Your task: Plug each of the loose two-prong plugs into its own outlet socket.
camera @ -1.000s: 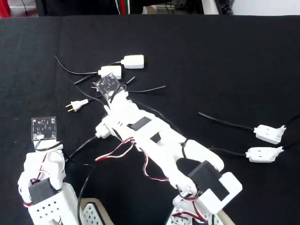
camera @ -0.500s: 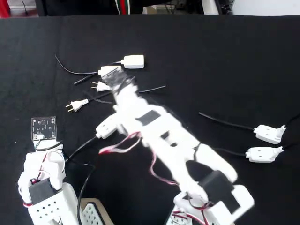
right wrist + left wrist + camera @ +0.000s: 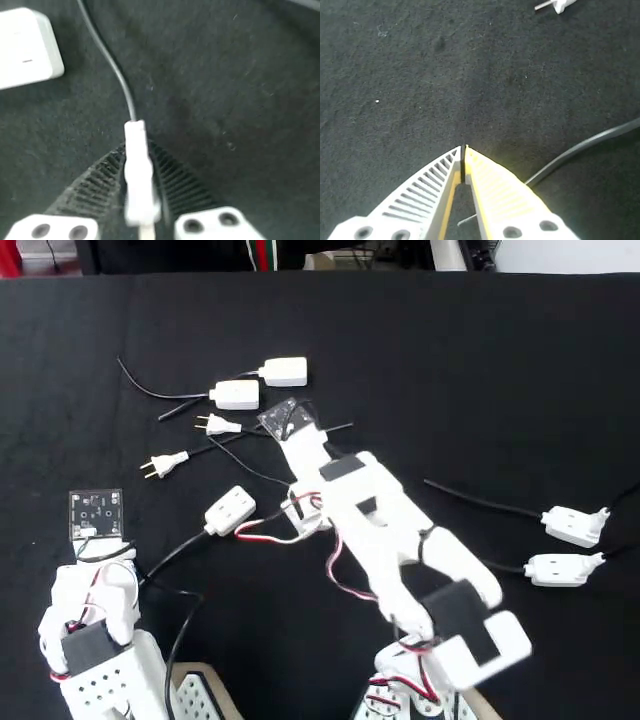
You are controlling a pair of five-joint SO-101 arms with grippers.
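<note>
The right claw [image 3: 136, 147] grips one plug [image 3: 137, 170] just below centre frame, a second plug [image 3: 217, 424] and third plug [image 3: 165, 464] lying loose at its left, five sockets [image 3: 236, 394] scattered on the surface [image 3: 450, 360]; left claw [image 3: 464, 152] closed.

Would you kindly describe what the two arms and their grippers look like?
The left arm and right arm are white plastic with black motor blocks and red wiring. Each carries a square dark board near the wrist. The left gripper has one white and one yellow ribbed finger; the right gripper has dark ribbed fingers on white bases.
</note>
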